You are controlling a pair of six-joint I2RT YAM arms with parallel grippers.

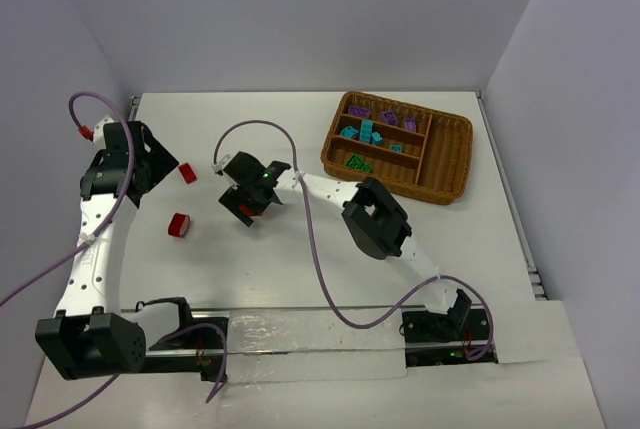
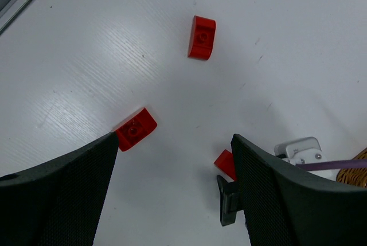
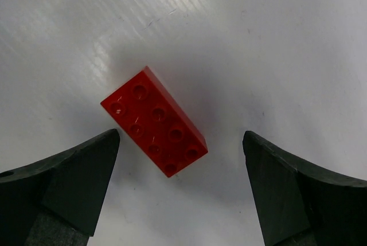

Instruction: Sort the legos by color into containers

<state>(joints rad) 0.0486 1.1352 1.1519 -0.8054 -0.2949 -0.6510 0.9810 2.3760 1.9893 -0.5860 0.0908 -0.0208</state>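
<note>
The right gripper (image 3: 180, 138) hangs low over the white table (image 3: 275, 39). Its two fingers (image 3: 63, 183) are spread wide and hold nothing. A red brick (image 3: 155, 121) lies flat on the table between them, bumps up. In the right wrist view its long side runs from 10 o'clock to 4 o'clock, so it lies slanted to the fingers, not square. It sits a bit nearer the finger on the 9 o'clock side and touches neither one. The gripper would likely need a small turn first, or the brick may spin when the fingers squeeze.

Seen from above, the right gripper is right over this brick. The left gripper (image 1: 160, 167) is well apart, at 9 o'clock from it, so the right arm is the nearer one. The left gripper is spread wide too and holds nothing. Two more red bricks lie by it, one (image 1: 187, 172) just beside it at 3 o'clock and one (image 1: 179, 225) at 5 o'clock.

The basket (image 1: 458, 164) sits at 2 o'clock from the right gripper, well apart. Purple bricks (image 1: 385, 116), teal bricks (image 1: 366, 132) and green bricks (image 1: 358, 162) lie in its slots. No red shows in it.

The table is smooth and a little shiny, so the brick could slide. There is bare table all around it for the fingers to come down.
</note>
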